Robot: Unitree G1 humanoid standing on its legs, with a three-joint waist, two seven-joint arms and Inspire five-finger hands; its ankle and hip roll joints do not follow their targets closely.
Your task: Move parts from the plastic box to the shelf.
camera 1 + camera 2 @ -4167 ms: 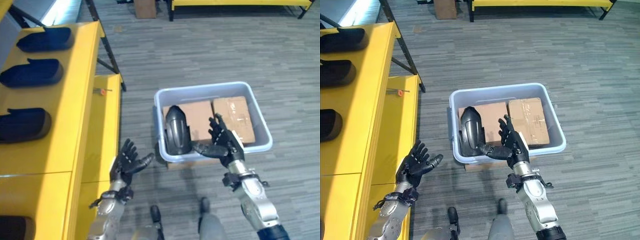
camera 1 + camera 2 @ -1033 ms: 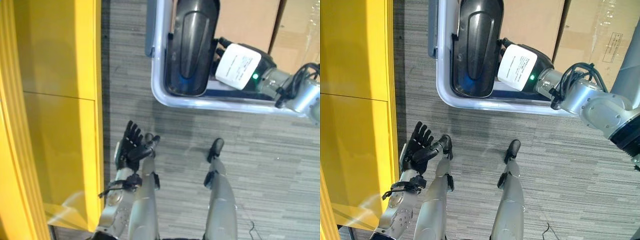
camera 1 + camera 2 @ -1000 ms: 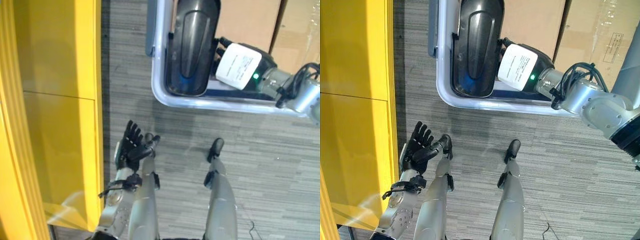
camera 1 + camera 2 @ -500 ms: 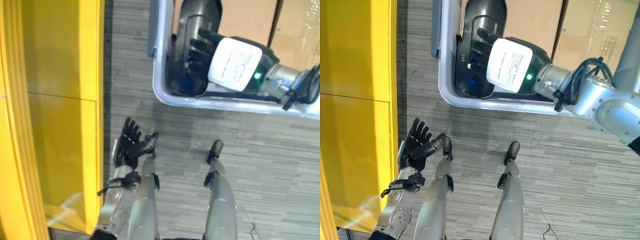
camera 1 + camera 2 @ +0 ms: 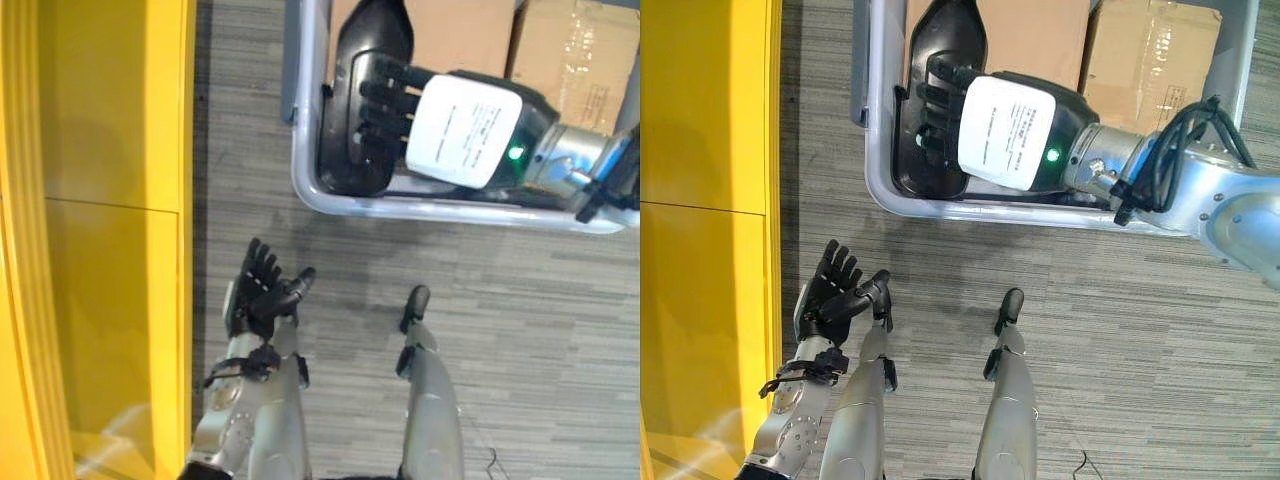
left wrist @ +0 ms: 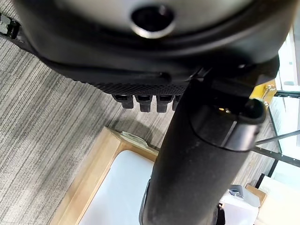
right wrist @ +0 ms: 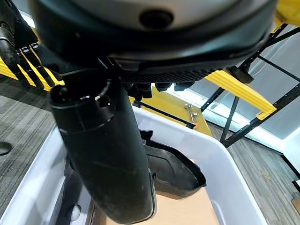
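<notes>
A light plastic box (image 5: 300,170) stands on the floor ahead of me. A black moulded part (image 5: 368,40) leans along its wall nearest the shelf, also seen in the right wrist view (image 7: 174,171). My right hand (image 5: 462,118), with a white cover on its back, reaches into the box with straight, spread fingers (image 5: 383,96) lying over the part's hollow side. Whether they press on it I cannot tell. My left hand (image 5: 257,297) hovers open, palm up, low over the floor beside the yellow shelf (image 5: 90,200), holding nothing.
Two cardboard boxes (image 5: 1038,28) (image 5: 1152,62) fill the rest of the plastic box. The yellow shelf runs along the whole left side. Grey carpet floor (image 5: 540,320) lies open between shelf and box. The plastic box shows past the left hand.
The right hand has moved from beside the black part to over it, fingers now spread across its hollow. The view has shifted down and closer to the box. The left hand has moved lower, still open.
</notes>
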